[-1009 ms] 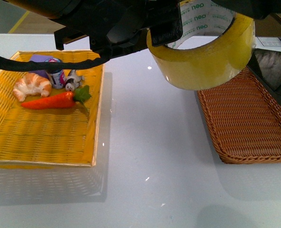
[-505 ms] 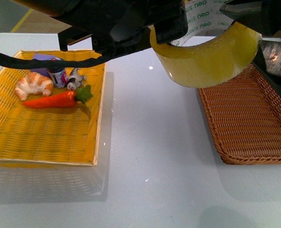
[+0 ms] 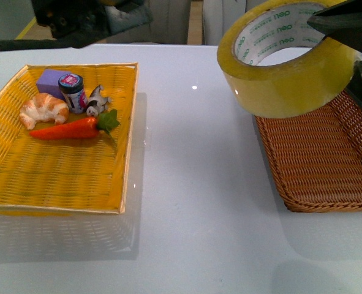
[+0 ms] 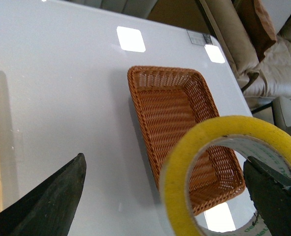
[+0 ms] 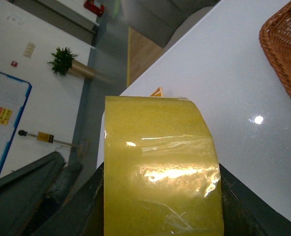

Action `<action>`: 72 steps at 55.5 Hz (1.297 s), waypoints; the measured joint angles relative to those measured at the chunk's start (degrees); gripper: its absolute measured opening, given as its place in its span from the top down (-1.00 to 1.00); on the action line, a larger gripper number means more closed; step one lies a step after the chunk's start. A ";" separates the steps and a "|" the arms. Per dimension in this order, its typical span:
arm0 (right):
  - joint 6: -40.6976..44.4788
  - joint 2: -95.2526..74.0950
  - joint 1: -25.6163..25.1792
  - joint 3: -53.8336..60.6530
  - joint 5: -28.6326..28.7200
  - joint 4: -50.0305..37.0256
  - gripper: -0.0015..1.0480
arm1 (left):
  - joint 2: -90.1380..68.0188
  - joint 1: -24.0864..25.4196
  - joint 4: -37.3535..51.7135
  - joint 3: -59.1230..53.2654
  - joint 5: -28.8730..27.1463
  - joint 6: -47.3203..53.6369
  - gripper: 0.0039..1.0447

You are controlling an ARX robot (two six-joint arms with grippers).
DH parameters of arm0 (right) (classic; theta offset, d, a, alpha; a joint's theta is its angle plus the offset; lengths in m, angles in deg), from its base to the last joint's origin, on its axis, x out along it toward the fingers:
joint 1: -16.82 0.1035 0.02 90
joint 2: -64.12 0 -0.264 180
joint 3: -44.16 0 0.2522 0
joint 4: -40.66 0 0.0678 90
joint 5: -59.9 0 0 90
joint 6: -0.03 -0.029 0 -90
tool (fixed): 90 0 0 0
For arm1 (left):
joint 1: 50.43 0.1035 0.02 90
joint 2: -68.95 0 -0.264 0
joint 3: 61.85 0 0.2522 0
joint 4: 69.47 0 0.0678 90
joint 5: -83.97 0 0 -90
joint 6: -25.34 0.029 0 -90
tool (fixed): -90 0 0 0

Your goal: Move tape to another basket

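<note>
- Clearly, the tape [image 3: 285, 79] is out of the yellow tray [image 3: 128, 122] and up in the air; in the front view it hangs over the far-left corner of the brown basket [image 3: 328, 205], touching neither the basket nor the table [image 3: 193, 184]
- The right gripper [image 5: 162, 216] is clamped on the roll; the right wrist view shows a dark finger pressed against each side of it
- The left gripper [image 4: 164, 164] has its fingers spread wide and holds nothing; the front view shows that arm well apart from the roll, at the far-left edge
- Done, as I judge it: the pick-up and most of the carry; left: a short move inward over the basket floor, a lowering, and a release
- The basket is empty; the croissant [image 3: 41, 110] and carrot [image 3: 67, 130] lie in the tray
</note>
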 joint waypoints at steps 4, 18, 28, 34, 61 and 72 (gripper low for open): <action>-0.15 0.63 -1.09 0.70 0.17 -0.24 0.10 | 1.55 1.60 1.11 -1.18 -0.81 0.70 -0.83; -1.09 2.01 -4.76 2.54 1.11 -0.44 0.10 | 6.32 7.54 6.56 -5.40 -3.10 4.87 -0.81; -1.25 2.32 -6.51 2.89 1.68 -0.44 0.10 | 11.17 10.27 31.67 -19.82 -22.75 22.58 -0.23; -1.25 2.32 -8.00 3.02 1.99 -0.44 0.10 | 16.55 13.44 34.05 -26.29 -20.98 26.53 0.12; -1.38 -14.23 -20.44 -2.89 8.59 -7.87 0.10 | 34.77 23.23 32.09 -43.45 -11.32 28.92 0.98; -2.93 -28.50 -24.37 -11.87 8.52 -9.79 0.10 | 41.97 25.70 28.24 -46.88 -8.76 29.00 0.98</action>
